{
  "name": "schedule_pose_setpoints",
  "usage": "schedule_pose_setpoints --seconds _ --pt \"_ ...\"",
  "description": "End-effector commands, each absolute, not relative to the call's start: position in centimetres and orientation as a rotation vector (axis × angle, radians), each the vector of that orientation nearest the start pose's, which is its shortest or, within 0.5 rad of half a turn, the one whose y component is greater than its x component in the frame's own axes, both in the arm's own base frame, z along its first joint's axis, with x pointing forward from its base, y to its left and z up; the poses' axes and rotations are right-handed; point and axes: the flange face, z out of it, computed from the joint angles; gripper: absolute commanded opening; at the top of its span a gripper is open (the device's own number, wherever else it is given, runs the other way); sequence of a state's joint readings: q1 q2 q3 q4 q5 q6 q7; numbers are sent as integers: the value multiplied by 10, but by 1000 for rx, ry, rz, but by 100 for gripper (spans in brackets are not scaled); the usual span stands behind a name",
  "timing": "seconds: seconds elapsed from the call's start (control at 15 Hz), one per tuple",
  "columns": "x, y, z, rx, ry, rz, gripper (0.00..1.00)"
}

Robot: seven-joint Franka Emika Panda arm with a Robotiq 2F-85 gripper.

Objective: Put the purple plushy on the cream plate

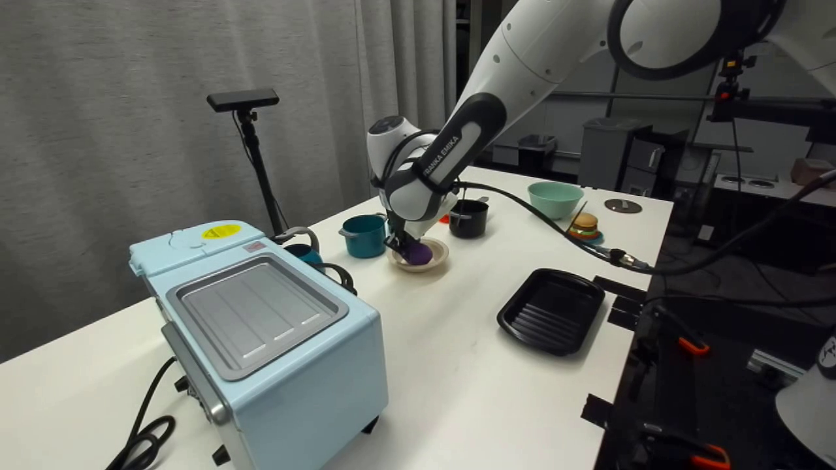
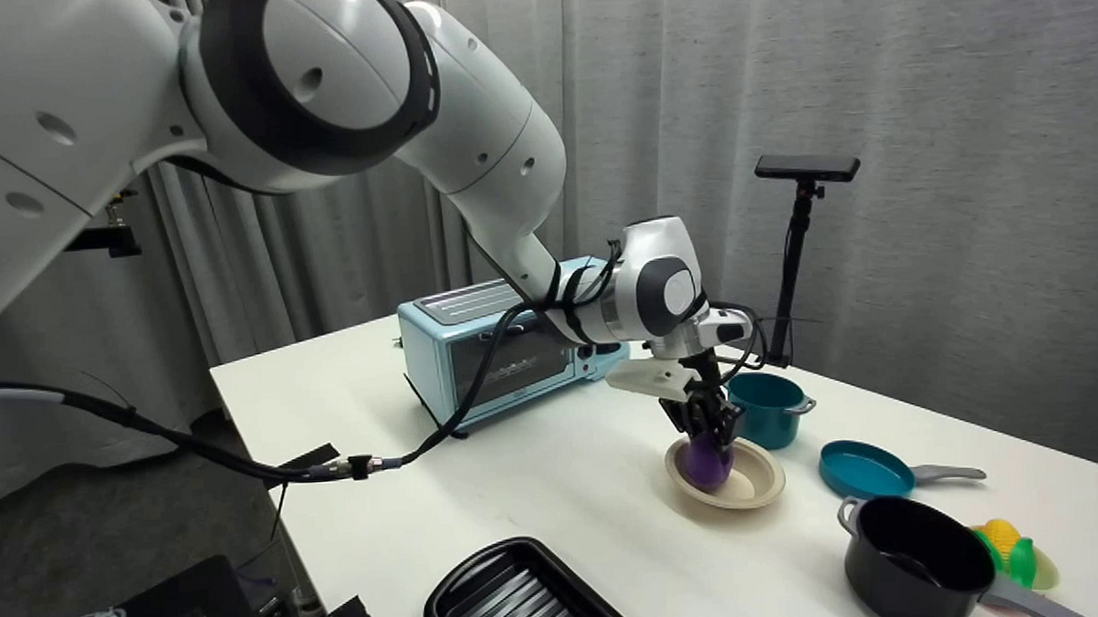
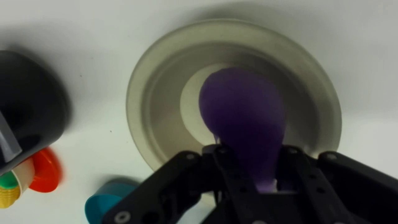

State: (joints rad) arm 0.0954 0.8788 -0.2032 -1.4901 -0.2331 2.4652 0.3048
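We see a black pot (image 2: 917, 556); just beside it a teal pan (image 2: 865, 468), near it some toy corn (image 2: 1002, 536), and well apart from it a toaster oven (image 2: 516, 366).

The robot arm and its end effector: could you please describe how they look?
The robot arm is white and rounded, with small round recesses, dark rings at joints and FRANKA EMIKA lettering. Black cables are strapped to it. The end effector is black, with jointed fingers and visible screws.
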Motion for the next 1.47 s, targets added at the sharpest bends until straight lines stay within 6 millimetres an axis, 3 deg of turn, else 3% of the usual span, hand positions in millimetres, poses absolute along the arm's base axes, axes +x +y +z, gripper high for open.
schedule_pose_setpoints --seconds 0.0,0.13,0.47,0.8,0.87,1.2,1.4 --pt "737 -48 171 -3444 349 -187 54" --pt "741 -46 180 -3442 378 -184 62" --pt "754 -41 207 -3428 416 -257 99" --pt "762 -41 213 -3409 445 -323 100" --pt "747 -63 219 -3406 469 -336 100" --pt "732 -84 226 -3396 519 -361 100" --pt "719 -86 230 -3383 500 -346 100"
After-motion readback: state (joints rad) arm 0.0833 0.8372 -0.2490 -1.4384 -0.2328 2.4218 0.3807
